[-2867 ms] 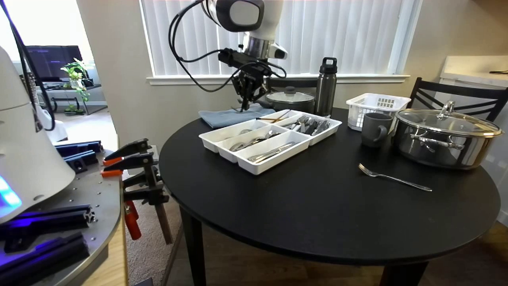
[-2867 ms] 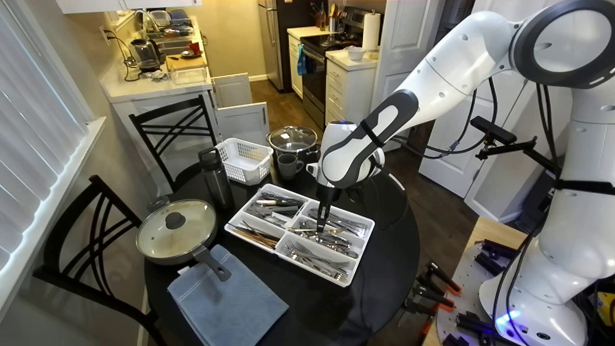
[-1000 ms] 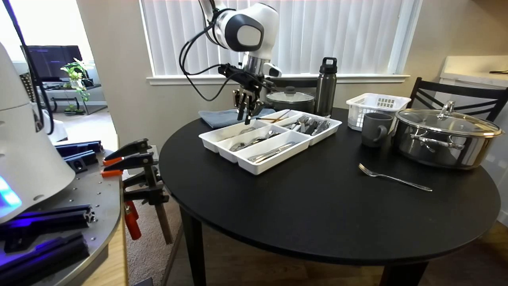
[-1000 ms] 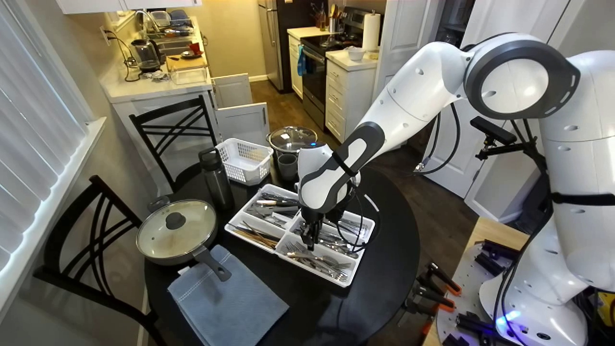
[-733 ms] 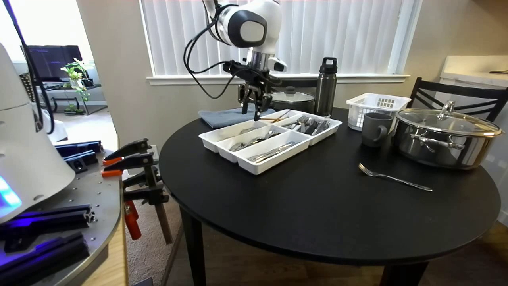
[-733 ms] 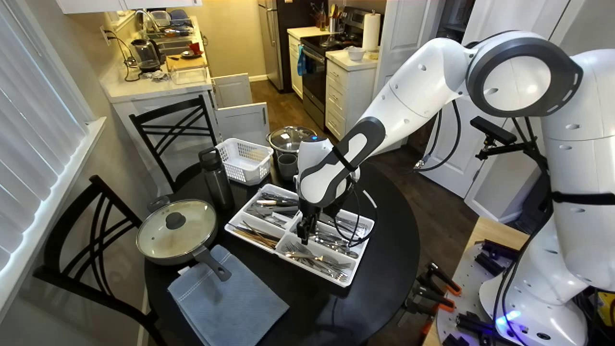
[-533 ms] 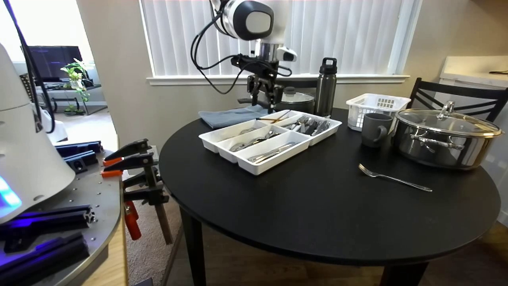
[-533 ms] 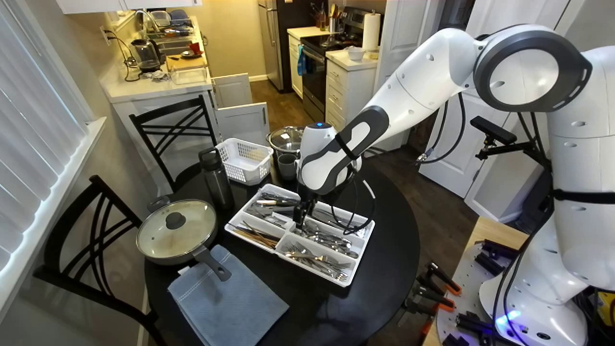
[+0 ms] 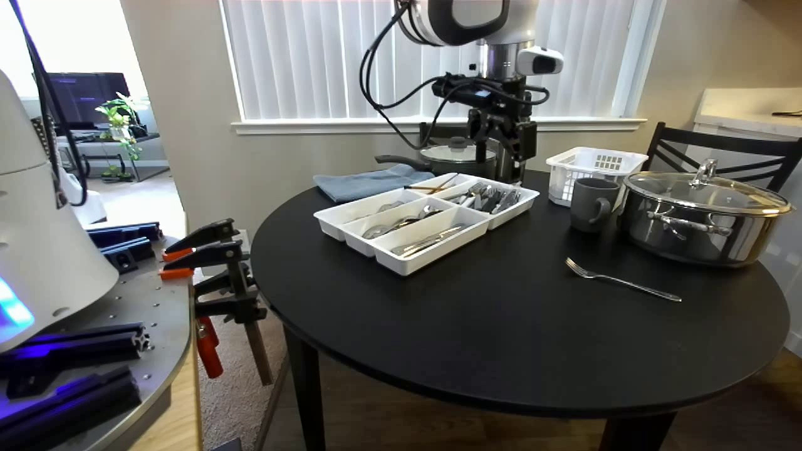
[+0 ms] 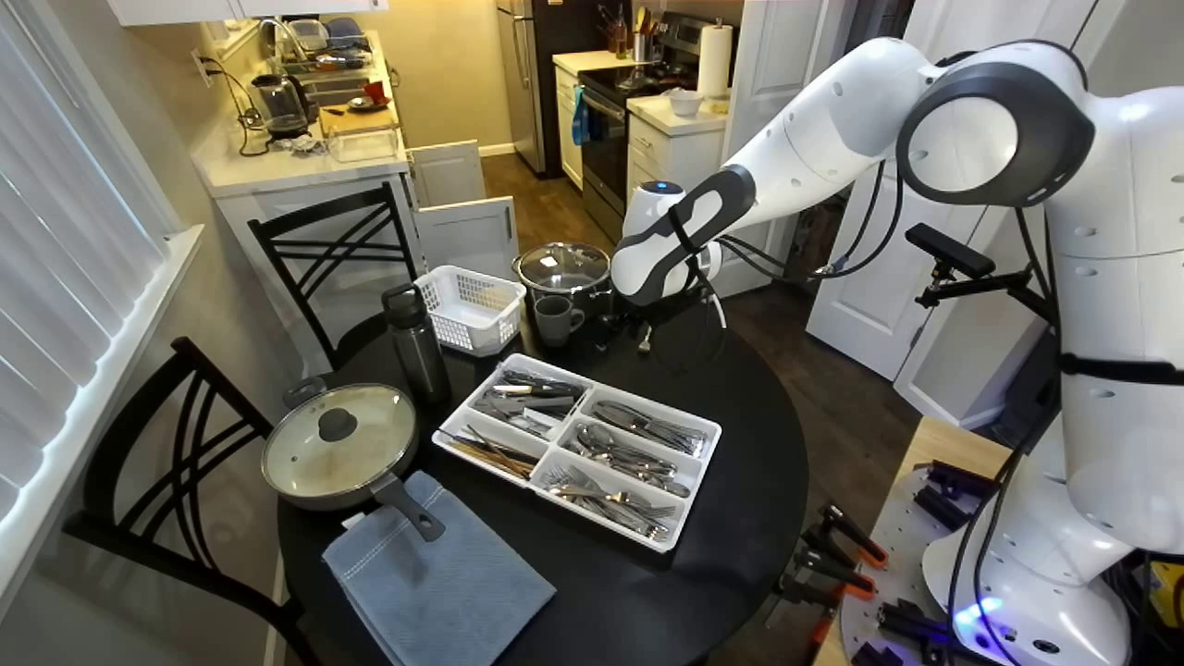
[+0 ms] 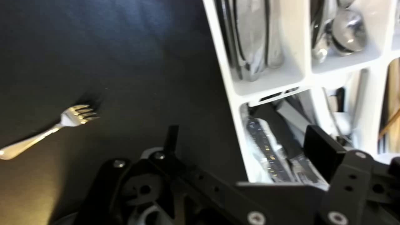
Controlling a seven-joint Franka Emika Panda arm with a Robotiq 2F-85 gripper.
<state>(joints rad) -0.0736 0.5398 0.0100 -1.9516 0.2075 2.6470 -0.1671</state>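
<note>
My gripper [image 11: 247, 144] stands open in the wrist view, with nothing between its fingers. One finger is over the black table, the other over a tray compartment of dark-handled knives [image 11: 272, 147]. The white cutlery tray [image 9: 445, 249] is split into compartments holding table knives, spoons [image 10: 620, 453], forks [image 10: 601, 499], mixed knives and chopsticks [image 10: 495, 453]. A lone fork [image 11: 71, 118] lies apart on the table; this fork [image 9: 626, 284] shows whole in an exterior view, while there the gripper [image 9: 500, 163] hangs beyond the tray, in front of the bottle. It touches nothing visible.
A grey mug [image 10: 555, 321], a lidded steel pot [image 9: 695, 232] and a white basket [image 10: 472, 310] stand close to the lone fork's side. Behind are a steel bottle [image 10: 421, 347], a lidded pan [image 10: 342, 444] and a folded blue cloth [image 10: 444, 573]. Chairs flank the table.
The gripper earlier held a utensil, which appears let go onto the forks compartment. Its jaws have opened, and it has risen and moved away from over the tray toward the mug and lone fork.
</note>
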